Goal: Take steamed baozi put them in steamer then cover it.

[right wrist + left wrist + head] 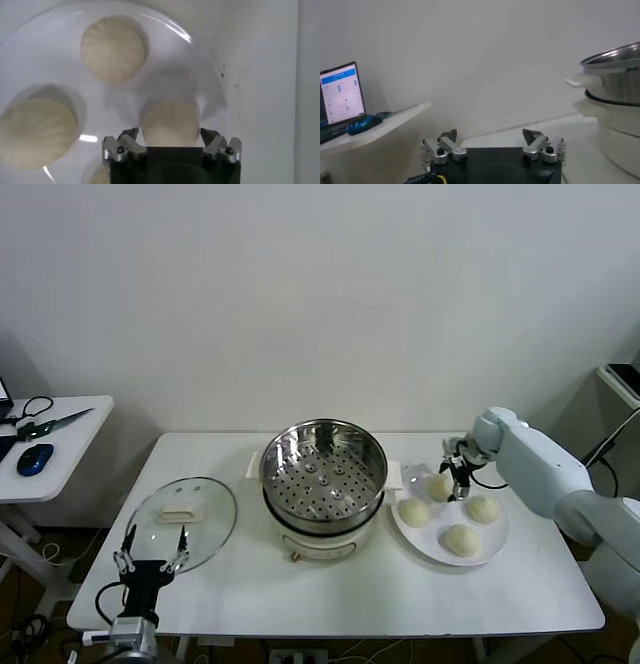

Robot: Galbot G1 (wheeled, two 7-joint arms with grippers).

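While the left gripper (pixel 151 545) idles apart, the right gripper (pixel 171 136) straddles a baozi (pixel 170 122), jaws apart.

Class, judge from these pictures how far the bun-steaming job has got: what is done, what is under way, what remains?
Done: nothing yet; the steamer is empty. All four buns sit on the plate.

Under way: the right gripper has its open fingers on either side of the farthest bun, not yet lifted.

Left: moving all four buns, then fitting the lid, which lies on the table by the parked, open left gripper.
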